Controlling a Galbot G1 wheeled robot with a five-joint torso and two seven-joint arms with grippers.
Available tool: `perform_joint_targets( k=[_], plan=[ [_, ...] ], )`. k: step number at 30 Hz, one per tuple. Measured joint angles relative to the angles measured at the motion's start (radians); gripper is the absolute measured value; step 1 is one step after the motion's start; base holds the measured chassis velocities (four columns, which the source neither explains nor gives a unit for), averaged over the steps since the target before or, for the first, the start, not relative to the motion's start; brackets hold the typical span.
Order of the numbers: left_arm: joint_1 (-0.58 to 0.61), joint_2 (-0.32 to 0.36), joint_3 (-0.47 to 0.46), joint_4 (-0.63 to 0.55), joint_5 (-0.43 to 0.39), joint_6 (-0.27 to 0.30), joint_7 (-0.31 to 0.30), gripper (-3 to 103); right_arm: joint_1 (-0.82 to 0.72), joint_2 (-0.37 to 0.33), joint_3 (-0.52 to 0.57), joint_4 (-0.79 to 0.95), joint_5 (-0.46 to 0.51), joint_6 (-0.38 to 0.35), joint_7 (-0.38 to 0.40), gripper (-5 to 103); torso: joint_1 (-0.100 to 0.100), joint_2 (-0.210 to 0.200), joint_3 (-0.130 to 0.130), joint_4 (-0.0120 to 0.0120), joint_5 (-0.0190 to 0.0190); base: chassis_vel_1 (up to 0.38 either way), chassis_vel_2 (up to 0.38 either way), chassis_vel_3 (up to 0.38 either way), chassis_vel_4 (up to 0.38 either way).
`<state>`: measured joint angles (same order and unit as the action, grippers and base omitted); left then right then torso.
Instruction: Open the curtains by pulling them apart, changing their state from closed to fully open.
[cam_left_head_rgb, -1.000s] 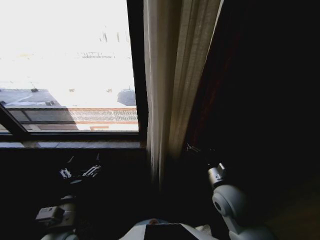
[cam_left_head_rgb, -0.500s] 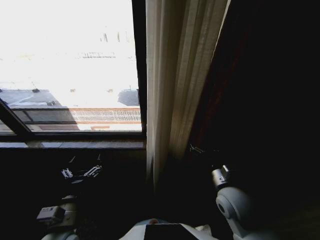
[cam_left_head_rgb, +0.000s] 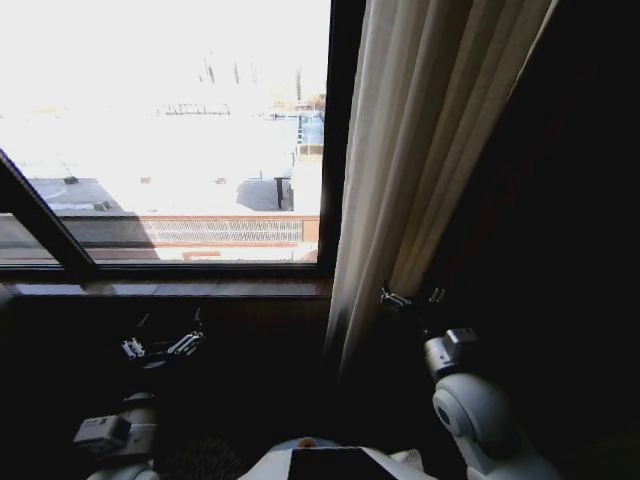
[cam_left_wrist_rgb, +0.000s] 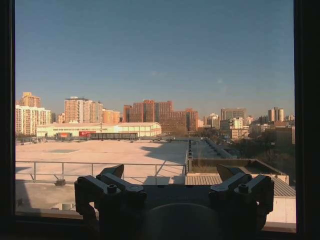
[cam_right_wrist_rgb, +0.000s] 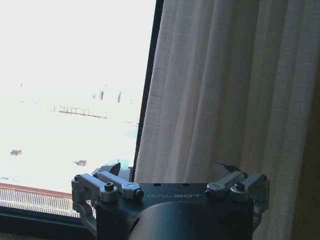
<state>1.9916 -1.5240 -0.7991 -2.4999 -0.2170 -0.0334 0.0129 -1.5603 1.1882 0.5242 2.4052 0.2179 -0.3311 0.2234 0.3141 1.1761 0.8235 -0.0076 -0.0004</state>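
Low in the head view, the left end effector (cam_left_head_rgb: 160, 346) hangs in the dark below the window sill (cam_left_head_rgb: 170, 289), its fingers spread and grasping nothing. To the right, the right end effector (cam_left_head_rgb: 408, 298) is raised against the lower part of the curtain (cam_left_head_rgb: 420, 170); in its wrist view the fingers stand apart with pleated fabric (cam_right_wrist_rgb: 225, 90) between and beyond them. The cream panel is bunched right of the dark window frame (cam_left_head_rgb: 335, 140), with sunlit rooftops (cam_left_wrist_rgb: 100, 150) beyond.
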Motion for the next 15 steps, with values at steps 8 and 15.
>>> perform_joint_targets(
  k=[8,15],
  plan=[
    [0.007,-0.002,0.005,0.000,0.007,-0.005,0.002,100,0.016,0.015,-0.011,-0.029,0.000,0.023,-0.026,100,0.000,0.000,0.000,-0.0002,0.0009,0.096,0.103,-0.085,-0.117],
    [0.015,0.001,0.004,0.000,0.007,-0.007,0.004,100,0.028,0.026,-0.017,-0.046,-0.001,0.028,-0.027,100,0.000,0.000,0.000,0.0002,0.0015,-0.021,-0.011,0.050,0.015]
  ],
)
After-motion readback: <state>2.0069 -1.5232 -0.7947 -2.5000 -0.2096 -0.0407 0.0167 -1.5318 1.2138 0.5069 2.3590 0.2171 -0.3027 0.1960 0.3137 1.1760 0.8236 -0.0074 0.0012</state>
